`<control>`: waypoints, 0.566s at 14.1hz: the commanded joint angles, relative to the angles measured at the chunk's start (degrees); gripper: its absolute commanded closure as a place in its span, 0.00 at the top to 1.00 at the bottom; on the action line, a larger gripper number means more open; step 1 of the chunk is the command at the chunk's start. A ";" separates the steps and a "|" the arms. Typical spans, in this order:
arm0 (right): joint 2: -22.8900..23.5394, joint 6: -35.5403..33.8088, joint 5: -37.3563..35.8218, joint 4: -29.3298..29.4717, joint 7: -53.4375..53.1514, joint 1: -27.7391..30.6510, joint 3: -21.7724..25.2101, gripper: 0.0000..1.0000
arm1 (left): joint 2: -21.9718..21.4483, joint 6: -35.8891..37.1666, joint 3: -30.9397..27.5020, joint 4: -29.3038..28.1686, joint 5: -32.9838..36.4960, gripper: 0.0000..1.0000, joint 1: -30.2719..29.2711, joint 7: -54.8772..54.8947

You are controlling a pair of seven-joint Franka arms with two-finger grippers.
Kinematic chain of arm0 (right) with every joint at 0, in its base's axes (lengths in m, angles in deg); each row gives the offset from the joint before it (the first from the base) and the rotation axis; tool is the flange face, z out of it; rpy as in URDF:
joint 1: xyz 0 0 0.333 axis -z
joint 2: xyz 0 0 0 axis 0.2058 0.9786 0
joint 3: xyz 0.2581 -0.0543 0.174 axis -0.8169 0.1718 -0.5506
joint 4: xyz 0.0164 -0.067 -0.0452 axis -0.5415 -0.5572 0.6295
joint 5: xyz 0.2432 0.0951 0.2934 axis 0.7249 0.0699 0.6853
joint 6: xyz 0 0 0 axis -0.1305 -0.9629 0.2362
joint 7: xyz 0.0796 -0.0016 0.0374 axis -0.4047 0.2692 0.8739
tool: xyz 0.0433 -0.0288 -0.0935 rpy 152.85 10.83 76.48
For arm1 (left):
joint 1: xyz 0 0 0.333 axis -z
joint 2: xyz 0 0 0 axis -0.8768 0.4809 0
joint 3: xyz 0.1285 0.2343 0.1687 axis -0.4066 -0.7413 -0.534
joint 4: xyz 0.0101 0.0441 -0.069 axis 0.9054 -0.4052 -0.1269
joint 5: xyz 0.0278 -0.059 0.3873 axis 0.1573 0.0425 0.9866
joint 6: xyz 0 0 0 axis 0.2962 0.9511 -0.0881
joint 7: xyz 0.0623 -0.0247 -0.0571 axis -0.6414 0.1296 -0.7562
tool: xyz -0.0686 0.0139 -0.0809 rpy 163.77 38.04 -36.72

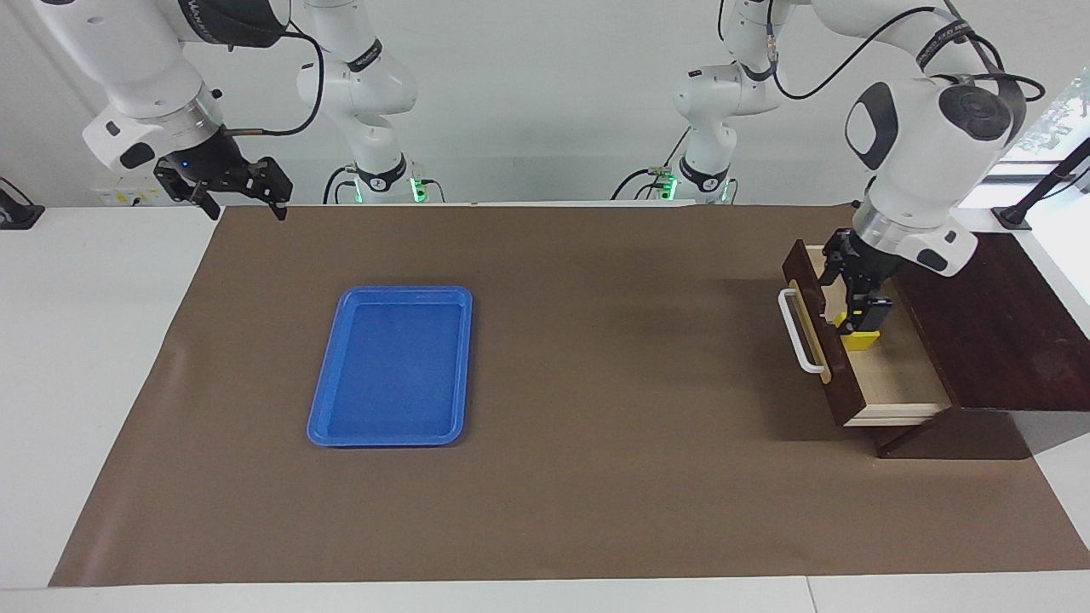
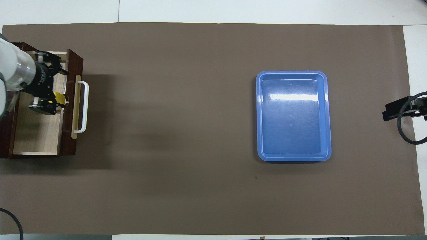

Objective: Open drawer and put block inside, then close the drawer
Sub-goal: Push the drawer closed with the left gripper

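Note:
The dark wooden drawer (image 1: 898,379) (image 2: 36,133) stands pulled open at the left arm's end of the table, its white bar handle (image 1: 796,330) (image 2: 83,106) facing the table's middle. The yellow block (image 1: 862,340) (image 2: 60,98) lies inside on the pale floor, close against the drawer's front panel. My left gripper (image 1: 851,294) (image 2: 52,86) hangs open above the drawer, over the block and partly covering it, holding nothing. My right gripper (image 1: 247,204) (image 2: 397,111) waits open and raised over the middle of the table's edge at the right arm's end.
A flat blue tray (image 1: 392,366) (image 2: 293,116) lies on the brown mat toward the right arm's end. The dark wooden box (image 1: 996,332) that houses the drawer sits at the table's edge. A black cable (image 2: 405,128) loops beside the right gripper.

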 commanded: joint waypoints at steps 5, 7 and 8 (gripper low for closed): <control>-0.13 0.61 -0.71 -0.05 0.67 0.32 -0.59 1.00 | -1.41 -9.43 -1.01 -11.30 1.12 1.00 0.36 -1.99; -0.22 0.70 -0.71 -0.23 0.67 0.32 -0.59 1.00 | -1.32 -10.33 -1.01 -11.67 1.48 1.00 -1.66 0.90; -0.40 0.70 -0.71 -0.14 0.75 0.41 -0.59 1.00 | -1.32 -10.68 -1.01 -11.67 1.48 1.00 -2.45 2.74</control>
